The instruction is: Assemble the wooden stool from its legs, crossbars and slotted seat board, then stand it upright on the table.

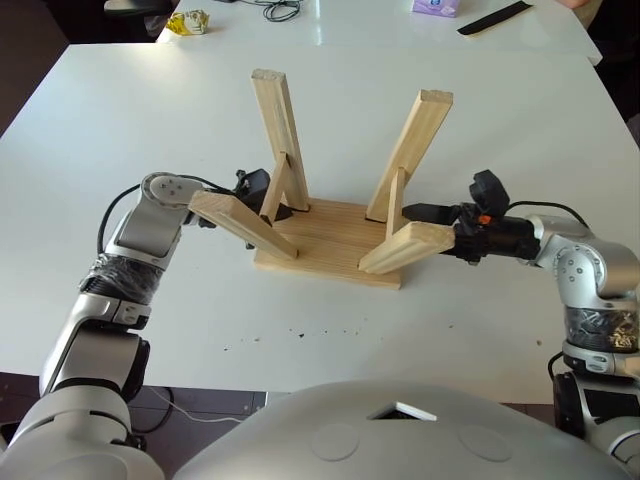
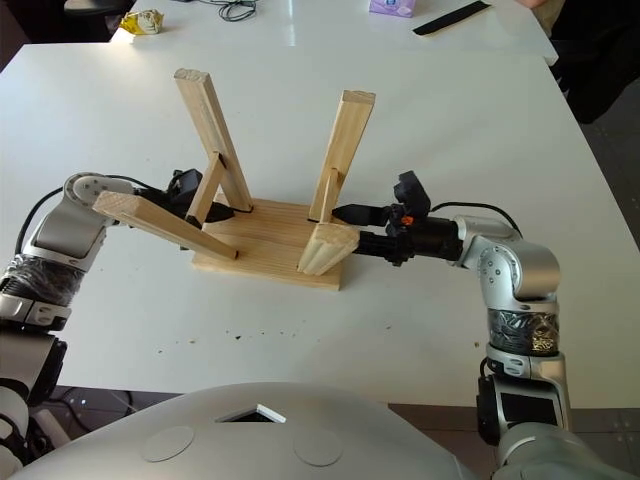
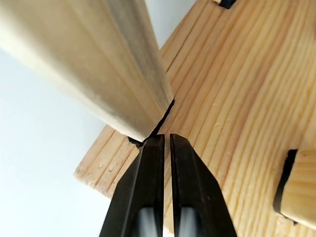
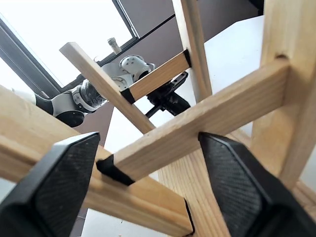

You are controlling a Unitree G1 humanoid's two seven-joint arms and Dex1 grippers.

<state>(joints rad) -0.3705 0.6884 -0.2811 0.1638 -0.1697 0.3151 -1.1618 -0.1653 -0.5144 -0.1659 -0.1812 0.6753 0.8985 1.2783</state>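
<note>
Upside-down stool (image 1: 335,215) mid-desk (image 1: 150,100), seat board (image 1: 330,252) flat; probably light, rigid, loose-jointed; left tool (image 3: 162,142) pinched shut at 9 o'clock leg (image 3: 98,64), right tool (image 4: 148,145) spread around 3 o'clock crossbar (image 4: 212,111), the best hold.

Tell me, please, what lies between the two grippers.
The upturned stool rests there on the table, legs up; both head views show it.

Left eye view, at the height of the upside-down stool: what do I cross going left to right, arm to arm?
left arm → near left leg → far left leg → far right leg → right arm. The near right leg and seat board overlap these, so they are left out.
</note>
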